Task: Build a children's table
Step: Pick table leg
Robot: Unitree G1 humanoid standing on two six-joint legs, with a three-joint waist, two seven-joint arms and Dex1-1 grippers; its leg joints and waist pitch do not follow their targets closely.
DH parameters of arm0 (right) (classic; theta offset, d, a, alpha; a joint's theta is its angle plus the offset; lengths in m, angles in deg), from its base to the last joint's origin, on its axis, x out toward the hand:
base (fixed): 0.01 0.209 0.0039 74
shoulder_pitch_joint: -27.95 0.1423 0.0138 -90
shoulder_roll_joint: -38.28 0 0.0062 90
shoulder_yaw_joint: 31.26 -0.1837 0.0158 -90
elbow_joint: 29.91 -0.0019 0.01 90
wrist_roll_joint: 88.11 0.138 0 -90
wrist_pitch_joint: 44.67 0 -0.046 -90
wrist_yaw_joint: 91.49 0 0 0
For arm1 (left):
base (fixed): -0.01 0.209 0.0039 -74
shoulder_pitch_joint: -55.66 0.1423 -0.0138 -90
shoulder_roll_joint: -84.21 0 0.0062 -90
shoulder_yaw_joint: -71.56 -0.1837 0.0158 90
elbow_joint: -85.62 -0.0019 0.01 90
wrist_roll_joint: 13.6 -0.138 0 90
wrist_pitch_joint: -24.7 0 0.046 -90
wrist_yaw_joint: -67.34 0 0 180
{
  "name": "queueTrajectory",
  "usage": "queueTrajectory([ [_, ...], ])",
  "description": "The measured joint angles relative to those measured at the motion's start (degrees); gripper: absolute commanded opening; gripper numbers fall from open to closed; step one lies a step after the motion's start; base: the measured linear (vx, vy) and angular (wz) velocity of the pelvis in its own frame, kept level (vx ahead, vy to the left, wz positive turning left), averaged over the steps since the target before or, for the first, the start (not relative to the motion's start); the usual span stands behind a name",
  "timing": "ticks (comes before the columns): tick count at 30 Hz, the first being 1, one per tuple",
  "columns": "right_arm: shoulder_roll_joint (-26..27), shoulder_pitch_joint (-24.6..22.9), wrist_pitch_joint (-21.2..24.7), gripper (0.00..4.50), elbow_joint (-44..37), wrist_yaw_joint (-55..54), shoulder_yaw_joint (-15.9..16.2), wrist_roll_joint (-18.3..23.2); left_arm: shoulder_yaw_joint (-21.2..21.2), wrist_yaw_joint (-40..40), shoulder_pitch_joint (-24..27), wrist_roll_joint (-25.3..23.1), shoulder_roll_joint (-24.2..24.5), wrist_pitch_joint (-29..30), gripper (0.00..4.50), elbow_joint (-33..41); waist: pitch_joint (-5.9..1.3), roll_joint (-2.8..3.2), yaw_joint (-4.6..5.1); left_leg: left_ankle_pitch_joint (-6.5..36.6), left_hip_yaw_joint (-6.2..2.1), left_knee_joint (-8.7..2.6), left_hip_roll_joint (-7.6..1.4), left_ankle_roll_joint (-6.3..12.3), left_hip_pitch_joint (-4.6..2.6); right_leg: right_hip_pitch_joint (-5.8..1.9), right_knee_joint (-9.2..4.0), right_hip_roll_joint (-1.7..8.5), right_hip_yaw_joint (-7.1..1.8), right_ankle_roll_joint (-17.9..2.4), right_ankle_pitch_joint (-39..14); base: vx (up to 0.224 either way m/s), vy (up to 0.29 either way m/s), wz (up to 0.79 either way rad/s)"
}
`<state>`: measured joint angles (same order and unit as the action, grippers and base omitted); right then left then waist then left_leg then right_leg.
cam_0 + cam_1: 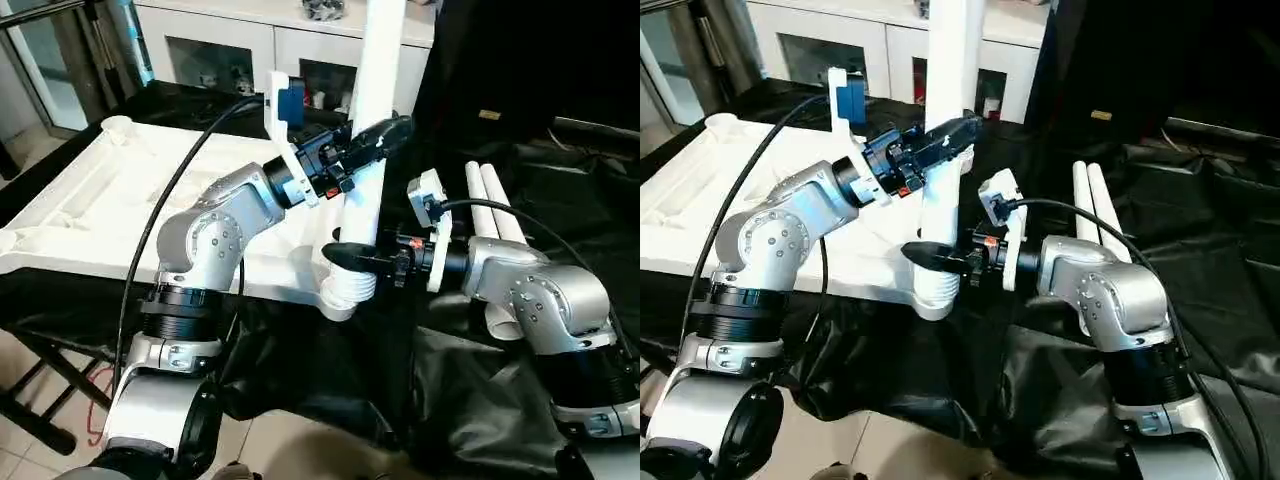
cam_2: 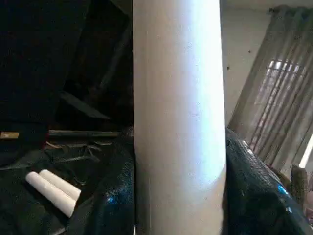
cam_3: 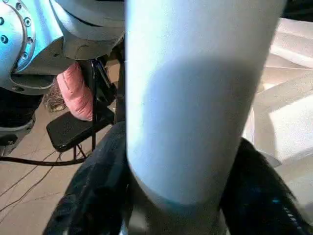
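Observation:
The white tabletop (image 1: 90,200) lies upside down on the left, ribbed underside up, with a round socket (image 1: 117,125) at its far corner. One white leg (image 1: 376,70) stands upright at the tabletop's near right corner, its ribbed lower end (image 1: 347,290) at the edge. My left gripper (image 1: 385,135) is shut on the leg higher up. My right gripper (image 1: 345,258) is shut on it low down, just above the ribbed end. Both wrist views look straight at the leg (image 2: 178,117) (image 3: 195,98), with black fingers (image 2: 110,196) on either side.
Two spare white legs (image 1: 493,205) lie side by side on the black cloth (image 1: 570,190) to the right, behind my right forearm. A white glass-fronted cabinet (image 1: 250,40) stands at the back. A black frame and tiled floor (image 1: 40,400) show below the tabletop.

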<state>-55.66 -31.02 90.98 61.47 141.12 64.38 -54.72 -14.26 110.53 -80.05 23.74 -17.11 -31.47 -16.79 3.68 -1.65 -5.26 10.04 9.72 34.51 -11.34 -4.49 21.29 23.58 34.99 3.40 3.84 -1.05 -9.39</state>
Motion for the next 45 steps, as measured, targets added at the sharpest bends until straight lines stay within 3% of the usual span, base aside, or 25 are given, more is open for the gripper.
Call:
queueTrajectory([
  [5, -0.06, 1.39, 0.04, 3.09, 0.17, 0.0, -0.35, 0.08, 0.1, -0.29, 0.02, -0.88, 0.59, -0.26, 1.86, 0.0, 0.0, 0.0, -0.01, 0.0, 0.0, 0.0, 0.0, 0.0, 0.01, 0.0, -0.01, 0.0, 0.0, 0.0, 0.0, 0.0, 0.0, 0.0],
  [10, -1.39, 4.76, 1.84, 3.09, 1.38, 0.33, -1.69, 0.79, -0.73, -0.04, 0.07, -1.88, 1.21, -0.64, 1.85, -0.01, 0.0, 0.0, -0.06, 0.0, 0.0, 0.0, 0.0, 0.0, -0.02, -0.02, 0.0, 0.0, 0.0, 0.0, 0.0, 0.0, 0.0, 0.0],
  [15, -2.78, 4.9, 5.39, 3.09, 1.74, 1.29, -1.64, 2.01, -1.64, 0.28, 0.15, -2.34, 1.47, -1.12, 1.85, -0.01, 0.0, -0.01, -0.18, -0.01, 0.0, 0.02, 0.0, 0.02, 0.0, -0.03, -0.01, 0.0, 0.0, -0.04, 0.02, 0.0, 0.0, 0.0],
  [24, -2.51, 4.89, 7.91, 3.09, 1.94, 0.74, -0.49, 1.88, -1.92, 0.45, 0.41, -2.36, 1.24, -1.12, 1.85, 0.18, 0.0, -0.02, -0.04, -0.01, 0.01, 0.02, -0.01, 0.02, -0.02, -0.02, 0.01, 0.0, 0.0, 0.0, 0.0, 0.0, 0.0, 0.0],
  [42, -0.45, 4.82, 4.13, 3.09, 2.32, 0.47, 0.6, 0.67, -2.35, 1.16, 0.9, -2.12, 0.87, -1.07, 1.85, 1.38, 0.0, -0.02, -0.13, -0.01, 0.0, 0.02, -0.01, 0.02, -0.01, -0.02, 0.0, 0.01, 0.0, -0.01, 0.01, 0.0, 0.0, 0.0],
  [45, -0.47, 4.61, 3.67, 2.75, 2.32, 0.54, 0.64, 0.58, -2.35, 1.53, 0.9, -2.12, 0.99, -1.04, 1.85, 1.38, 0.0, -0.02, -0.1, -0.01, 0.01, 0.02, -0.01, 0.02, -0.01, -0.02, 0.01, 0.0, 0.0, -0.01, 0.01, 0.0, 0.0, 0.0],
])
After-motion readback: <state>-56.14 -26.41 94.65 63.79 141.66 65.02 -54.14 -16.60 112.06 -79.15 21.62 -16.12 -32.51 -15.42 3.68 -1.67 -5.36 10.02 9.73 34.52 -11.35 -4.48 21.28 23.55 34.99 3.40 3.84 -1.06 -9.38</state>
